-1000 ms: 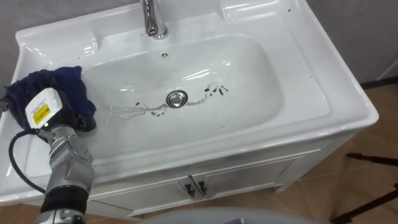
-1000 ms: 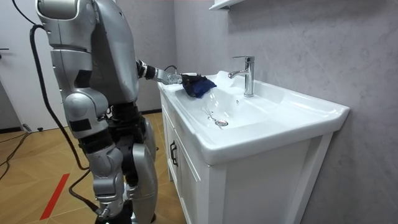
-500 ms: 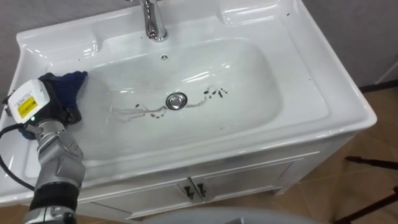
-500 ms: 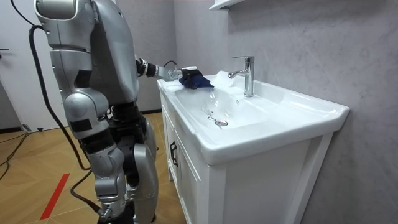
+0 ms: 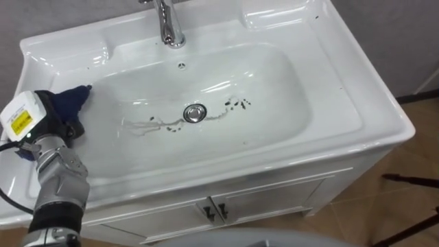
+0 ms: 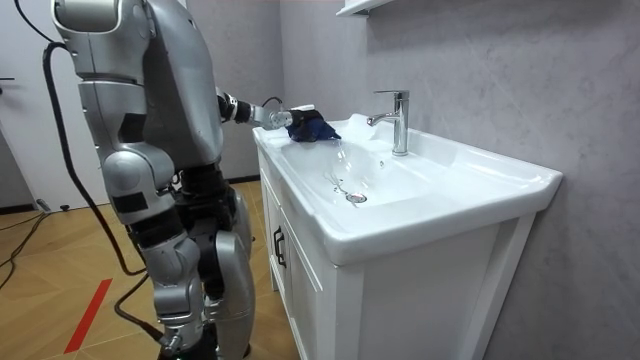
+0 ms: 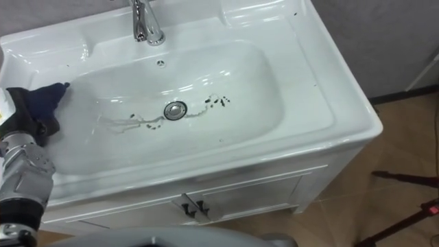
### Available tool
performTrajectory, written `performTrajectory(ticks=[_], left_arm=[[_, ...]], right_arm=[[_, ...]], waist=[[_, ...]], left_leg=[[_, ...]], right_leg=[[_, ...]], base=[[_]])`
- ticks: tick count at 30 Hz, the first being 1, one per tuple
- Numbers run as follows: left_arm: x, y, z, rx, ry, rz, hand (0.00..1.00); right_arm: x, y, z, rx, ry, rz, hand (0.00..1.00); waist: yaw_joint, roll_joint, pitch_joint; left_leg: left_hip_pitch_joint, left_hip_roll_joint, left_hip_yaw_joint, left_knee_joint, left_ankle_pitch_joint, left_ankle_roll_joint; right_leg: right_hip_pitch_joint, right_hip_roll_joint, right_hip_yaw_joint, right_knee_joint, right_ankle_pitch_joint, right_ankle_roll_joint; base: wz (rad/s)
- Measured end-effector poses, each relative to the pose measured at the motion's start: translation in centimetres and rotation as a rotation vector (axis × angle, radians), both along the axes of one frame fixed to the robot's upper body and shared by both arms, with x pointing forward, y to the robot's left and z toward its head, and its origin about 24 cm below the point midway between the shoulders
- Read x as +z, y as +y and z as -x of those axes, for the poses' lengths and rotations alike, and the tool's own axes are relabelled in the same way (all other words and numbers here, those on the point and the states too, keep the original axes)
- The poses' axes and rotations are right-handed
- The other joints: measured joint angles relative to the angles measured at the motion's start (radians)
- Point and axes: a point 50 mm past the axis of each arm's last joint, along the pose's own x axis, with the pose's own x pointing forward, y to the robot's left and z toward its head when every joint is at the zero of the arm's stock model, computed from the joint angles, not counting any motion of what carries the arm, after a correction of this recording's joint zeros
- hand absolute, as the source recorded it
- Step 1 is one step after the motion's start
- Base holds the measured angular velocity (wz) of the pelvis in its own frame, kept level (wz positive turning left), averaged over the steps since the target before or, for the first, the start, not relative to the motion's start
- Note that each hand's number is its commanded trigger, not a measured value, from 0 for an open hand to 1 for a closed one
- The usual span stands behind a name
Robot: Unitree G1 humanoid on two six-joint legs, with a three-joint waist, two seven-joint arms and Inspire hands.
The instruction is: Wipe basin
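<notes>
A white basin (image 5: 370,103) has dark smears (image 5: 236,103) beside its drain (image 5: 195,112) and thin streaks to the drain's left. A dark blue cloth (image 5: 72,101) lies bunched on the basin's left rim, at the edge of the bowl. My left hand (image 5: 48,123) rests on the cloth's near side with its fingers curled into the fabric. The room view has me standing at the cabinet's front, left arm stretched out to the cloth (image 6: 312,126). The cloth (image 7: 44,96) and the hand (image 7: 20,113) sit at the left edge of the right eye view.
A chrome faucet (image 5: 168,27) stands at the back of the basin. Cabinet doors with small handles (image 5: 214,209) are below the front rim. Dark stand legs (image 5: 411,180) lie on the wooden floor at the right. A grey wall runs behind the basin.
My left hand has lifted a little and shifted slightly to the left, by the bowl's left edge. Its fingers have curled, and the cloth has gathered from a spread patch into a small bunch.
</notes>
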Motion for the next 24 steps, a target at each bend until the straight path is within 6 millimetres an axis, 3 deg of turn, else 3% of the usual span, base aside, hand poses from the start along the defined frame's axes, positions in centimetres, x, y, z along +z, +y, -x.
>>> performTrajectory(ticks=[9, 14, 17, 20, 24], left_arm=[[0.8, -0.7, 0.1, 0.007, -0.112, 0.049, 1.0], [2.4, -1.2, -0.5, -0.013, -0.181, 0.037, 1.0], [3.8, -2.1, -1.0, -0.041, -0.271, 0.025, 1.0], [4.3, -3.0, -1.4, -0.069, -0.319, 0.034, 1.0], [6.7, -4.8, -2.5, -0.17, -0.444, 0.002, 1.0]], right_arm=[[-0.1, 0.4, -0.8, -0.07, -0.095, 0.003, 0.0], [-0.4, 1.2, -1.2, -0.103, -0.147, -0.028, 0.0], [-0.6, 1.9, -1.4, -0.099, -0.167, -0.048, 0.0], [-0.7, 2.2, -1.5, -0.112, -0.194, -0.058, 0.0], [-0.8, 2.5, -1.3, -0.129, -0.225, -0.079, 0.0]], waist=[[0.0, -0.002, 0.0013], [0.0, -0.01, 0.0136], [0.001, -0.027, 0.0242], [-0.001, -0.03, 0.0249], [-0.001, -0.031, 0.0241]], left_leg=[[-0.016, -0.003, -0.02, 0.002, 0.0, 0.0], [-0.037, -0.003, -0.023, 0.008, 0.0, 0.0], [-0.053, -0.003, -0.026, 0.011, 0.0, 0.0], [-0.057, -0.004, -0.027, 0.011, 0.0, 0.0], [-0.057, -0.004, -0.03, 0.009, 0.0, 0.0]], right_leg=[[0.002, -0.004, -0.024, -0.008, 0.0, 0.001], [-0.01, -0.006, -0.036, -0.008, 0.0, 0.001], [-0.02, -0.006, -0.042, -0.008, 0.001, 0.002], [-0.024, -0.006, -0.04, -0.009, 0.002, 0.002], [-0.024, -0.006, -0.041, -0.01, 0.002, 0.002]], base=[[0.08], [0.09], [0.07], [0.01], [0.0]])
